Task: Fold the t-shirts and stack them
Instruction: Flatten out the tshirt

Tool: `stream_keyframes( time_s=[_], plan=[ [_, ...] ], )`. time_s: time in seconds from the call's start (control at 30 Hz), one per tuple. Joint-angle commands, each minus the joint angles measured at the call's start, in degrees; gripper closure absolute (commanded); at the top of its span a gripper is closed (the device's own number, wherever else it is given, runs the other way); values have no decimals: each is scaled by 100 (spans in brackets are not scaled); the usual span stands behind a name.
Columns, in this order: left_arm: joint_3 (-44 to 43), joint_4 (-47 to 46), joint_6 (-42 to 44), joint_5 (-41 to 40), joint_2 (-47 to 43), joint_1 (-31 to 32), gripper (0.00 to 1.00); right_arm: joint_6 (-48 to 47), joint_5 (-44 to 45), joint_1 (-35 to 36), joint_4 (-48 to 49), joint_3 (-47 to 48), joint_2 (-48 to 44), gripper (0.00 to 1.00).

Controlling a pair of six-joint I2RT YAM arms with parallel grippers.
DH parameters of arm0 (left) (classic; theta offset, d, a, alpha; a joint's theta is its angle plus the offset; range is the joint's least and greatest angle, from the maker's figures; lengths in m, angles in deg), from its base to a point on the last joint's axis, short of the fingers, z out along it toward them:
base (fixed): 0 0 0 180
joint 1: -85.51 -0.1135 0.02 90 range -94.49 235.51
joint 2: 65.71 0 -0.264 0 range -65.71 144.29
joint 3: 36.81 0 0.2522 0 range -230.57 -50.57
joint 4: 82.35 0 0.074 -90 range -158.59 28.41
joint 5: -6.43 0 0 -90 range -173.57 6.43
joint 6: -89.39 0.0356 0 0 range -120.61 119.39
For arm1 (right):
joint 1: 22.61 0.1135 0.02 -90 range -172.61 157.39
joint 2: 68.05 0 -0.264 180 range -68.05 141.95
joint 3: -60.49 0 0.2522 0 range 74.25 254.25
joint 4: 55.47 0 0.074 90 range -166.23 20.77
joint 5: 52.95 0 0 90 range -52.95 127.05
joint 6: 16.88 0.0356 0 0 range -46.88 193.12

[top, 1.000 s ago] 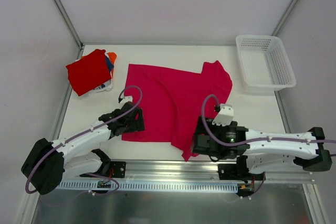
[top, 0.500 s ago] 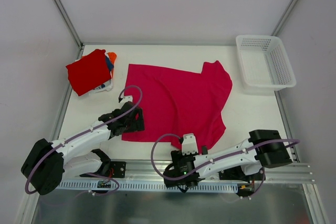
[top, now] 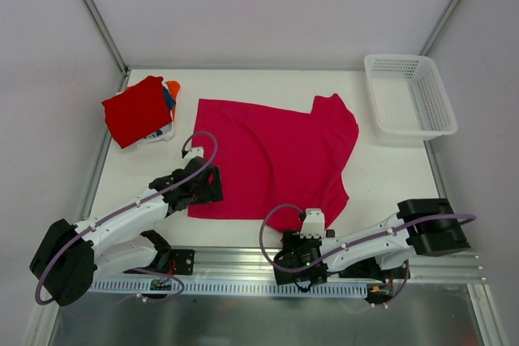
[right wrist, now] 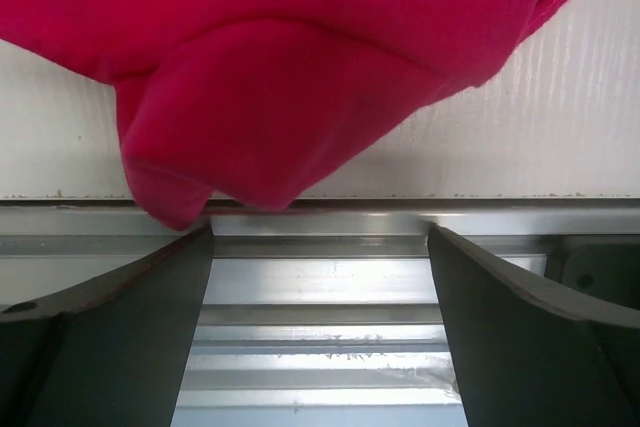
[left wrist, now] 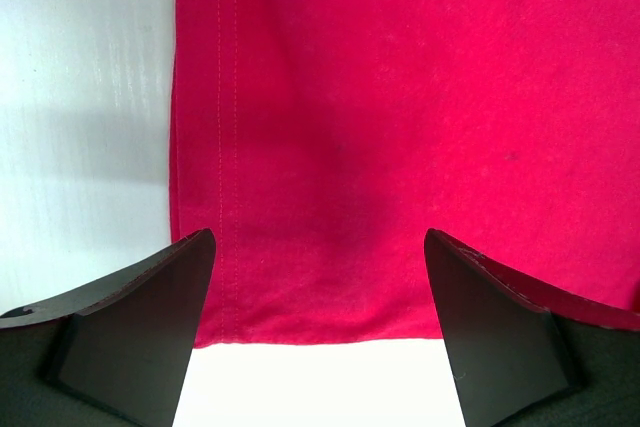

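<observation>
Occupying the most ground: the white table [top: 381,176], which is the work surface, with both arms bolted at its near edge.

Item, magenta t-shirt [top: 272,160]: spread flat mid-table and not yet folded. One sleeve is toward the far right. Its near right corner is bunched and droops over the table edge onto the aluminium rail [right wrist: 320,282]. It probably lies open like this so that the hem and sides can be reached for the first fold.

Item, mesh basket [top: 408,57]: stands at the far right corner, well apart from the shirt. No cloth shows in it.

Item, stack of folded t-shirts [top: 136,109]: sits at the far left corner. The red one is on top, with orange, blue and white edges showing beneath. It appears parked clear of the folding area, ready to take the next square.

Item, left gripper [left wrist: 318,247]: hovers over the shirt's near left hem corner. The jaws are spread wide with nothing between them, likely lined up to pinch that corner.

Item, right gripper [right wrist: 318,237]: sits low at the table's near edge and faces the drooping corner. The jaws are parted and hold nothing. The cloth tip hangs just beside one finger [right wrist: 130,307]. It seems set to gather the overhang.
</observation>
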State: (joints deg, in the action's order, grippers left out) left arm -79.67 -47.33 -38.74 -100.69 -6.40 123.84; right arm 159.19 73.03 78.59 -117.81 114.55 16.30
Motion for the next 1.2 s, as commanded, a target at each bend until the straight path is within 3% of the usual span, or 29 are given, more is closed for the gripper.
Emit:
stream_keyframes(
  time_s=[0.0, 0.37, 0.77, 0.87, 0.9, 1.0, 1.17],
  plan=[
    [54, -51, 34, -54, -147, 70, 14, -88, 338, -382, 252, -409, 292, 7],
    [63, -60, -10, -124, -165, 70, 14, -1486, 611, -787, -213, 1094, 248, 5],
    [19, -95, 42, -142, -42, 70, 14, -1628, 612, -1200, -91, 612, -69, 9],
    [19, -104, 43, -133, -51, 70, 14, -1531, 428, -1218, 251, 252, 19, 30],
    [19, -104, 42, -133, -42, 70, 13, -1470, 383, -1218, 444, 173, 80, 56],
    [19, -113, 51, -124, -33, 70, 14, -1277, 128, -1209, 595, -56, 212, 100],
    [-8, -130, 69, -125, 46, 78, 14, -1285, 31, -1103, 473, 74, 564, 100]
  ],
)
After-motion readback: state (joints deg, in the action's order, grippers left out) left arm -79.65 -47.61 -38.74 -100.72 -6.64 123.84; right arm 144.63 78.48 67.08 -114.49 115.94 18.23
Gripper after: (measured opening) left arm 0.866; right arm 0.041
